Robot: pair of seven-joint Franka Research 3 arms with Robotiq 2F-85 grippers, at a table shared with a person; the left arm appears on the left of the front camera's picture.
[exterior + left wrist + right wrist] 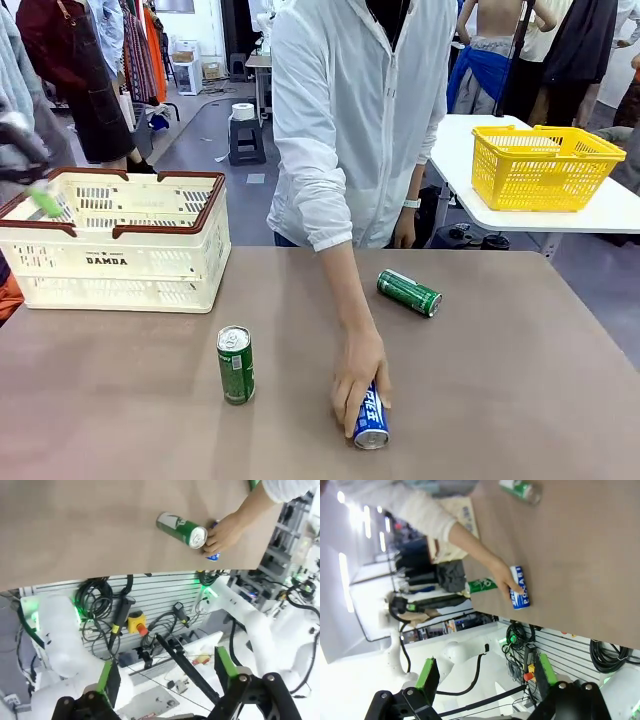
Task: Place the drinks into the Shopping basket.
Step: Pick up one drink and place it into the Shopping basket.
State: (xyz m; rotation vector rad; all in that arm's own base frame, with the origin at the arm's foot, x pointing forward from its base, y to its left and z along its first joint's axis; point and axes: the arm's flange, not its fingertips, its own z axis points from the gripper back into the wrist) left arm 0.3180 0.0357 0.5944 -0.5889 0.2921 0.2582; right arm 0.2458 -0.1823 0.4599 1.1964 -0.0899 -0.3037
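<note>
The left gripper [164,672] is spread wide with nothing between its green pads, and the right gripper [485,675] is spread and empty too. In the front view the left one hangs, blurred, at the left end of the Shopping basket [160,262], so a careless swing could catch the brown rim and shove the crate. All three drinks sit outside it on the tabletop [520,380]: an upright green can [236,364], a green can on its side [409,292], and a blue can [371,420] on its side under the person's hand [360,375]. Reaching for the blue one now risks striking that hand. The slim upright can would likely topple if a finger clips it, and the lying ones may roll from an off-centre pinch.
</note>
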